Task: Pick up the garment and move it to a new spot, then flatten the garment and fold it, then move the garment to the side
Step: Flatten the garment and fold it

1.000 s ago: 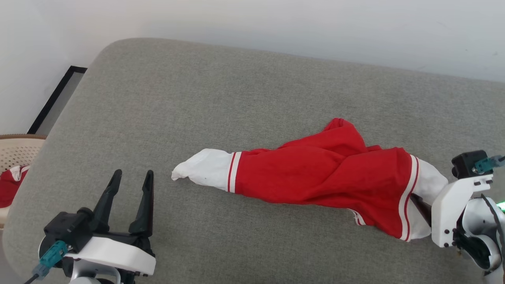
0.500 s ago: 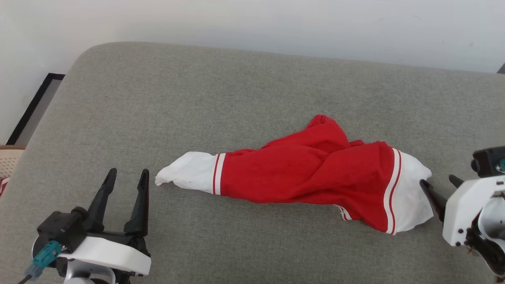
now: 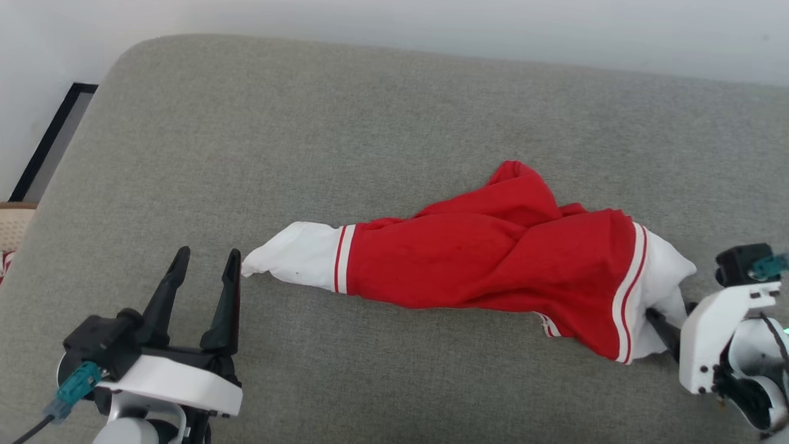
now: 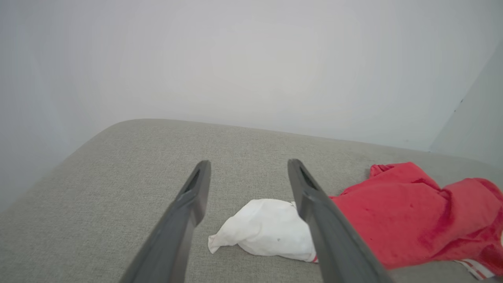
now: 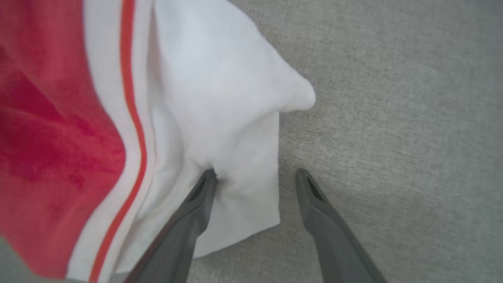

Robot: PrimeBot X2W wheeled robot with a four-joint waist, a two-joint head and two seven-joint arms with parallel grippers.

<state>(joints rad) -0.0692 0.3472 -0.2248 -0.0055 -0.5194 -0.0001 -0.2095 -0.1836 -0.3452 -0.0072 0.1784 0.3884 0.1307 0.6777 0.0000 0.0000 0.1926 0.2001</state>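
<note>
- One garment (image 3: 487,259) lies on the grey cushion (image 3: 370,111), across its middle and right part, nearer the front edge than the wall.
- It is drawn out long and rumpled: a white sleeve (image 3: 296,265) points to the robot's left, the red body is bunched in folds with a peak toward the wall, and a second white sleeve (image 3: 662,277) ends at the right. A red-and-white striped band marks each join between sleeve and body.
- Right gripper (image 5: 255,173): fingers spread wide at the right-hand sleeve. In the right wrist view one fingertip (image 5: 208,181) presses into the white cloth and dents it, while the other stands on bare cushion just beside the sleeve's edge. Nothing is pinched.
- Left gripper (image 3: 208,254): fingers spread and empty, near the tip of the left-hand sleeve. It seems to stand just clear of the cloth, though the head view is too flat to be sure.
- Beyond the cushion is a pale wall (image 3: 431,24). A dark-framed panel (image 3: 55,142) runs along the floor at the far left, with a beige basket rim (image 3: 15,216) at the view's edge.
</note>
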